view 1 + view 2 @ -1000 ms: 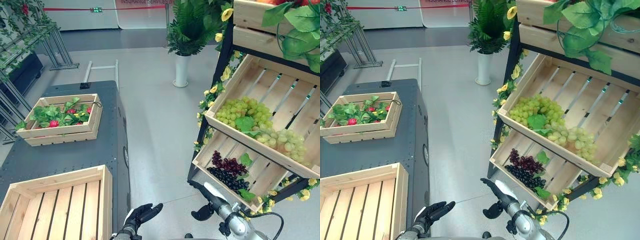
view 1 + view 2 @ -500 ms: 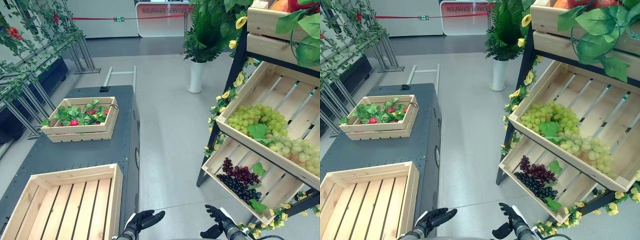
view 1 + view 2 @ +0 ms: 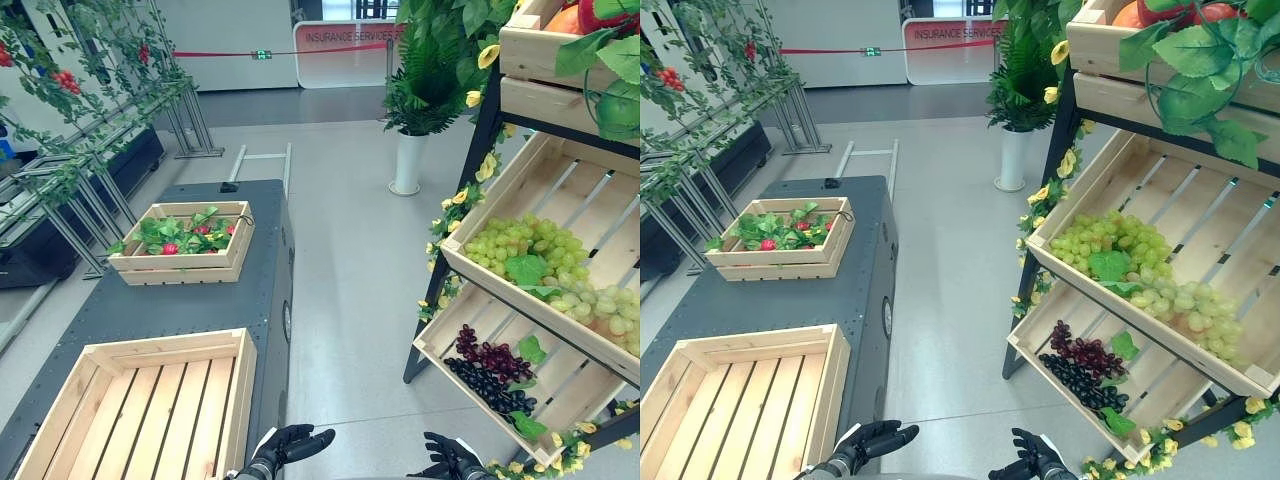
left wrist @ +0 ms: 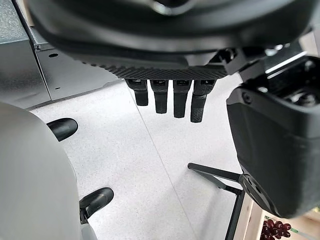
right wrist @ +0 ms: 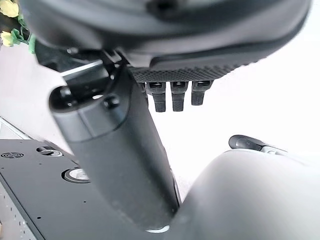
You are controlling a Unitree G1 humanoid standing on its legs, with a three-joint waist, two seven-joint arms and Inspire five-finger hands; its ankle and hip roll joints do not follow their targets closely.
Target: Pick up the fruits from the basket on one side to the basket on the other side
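On the shelf at the right, a slanted wooden crate [image 3: 470,262] holds green grapes [image 3: 515,245]. The crate below it [image 3: 437,338] holds dark grapes [image 3: 488,368]. On the dark table [image 3: 190,305] at the left stands an empty slatted crate [image 3: 165,345], and farther back a smaller crate [image 3: 180,268] with leaves and red fruits [image 3: 170,247]. My left hand [image 3: 292,445] hangs low beside the table's corner, fingers [image 4: 170,100] straight and empty. My right hand [image 3: 447,458] is low over the floor, short of the shelf, fingers [image 5: 172,96] straight, holding nothing.
A top crate [image 3: 555,65] with leaves and round fruits crowns the shelf. Yellow flowers [image 3: 450,195] trim the shelf's black frame. A potted plant in a white vase [image 3: 407,163] stands behind. Metal racks with vines [image 3: 95,130] line the left. Grey floor [image 3: 345,290] separates table and shelf.
The camera has swung, shifting the whole scene. My right arm, which reached out below the dark grapes, has drawn back and down to the bottom edge. The left hand has hardly moved.
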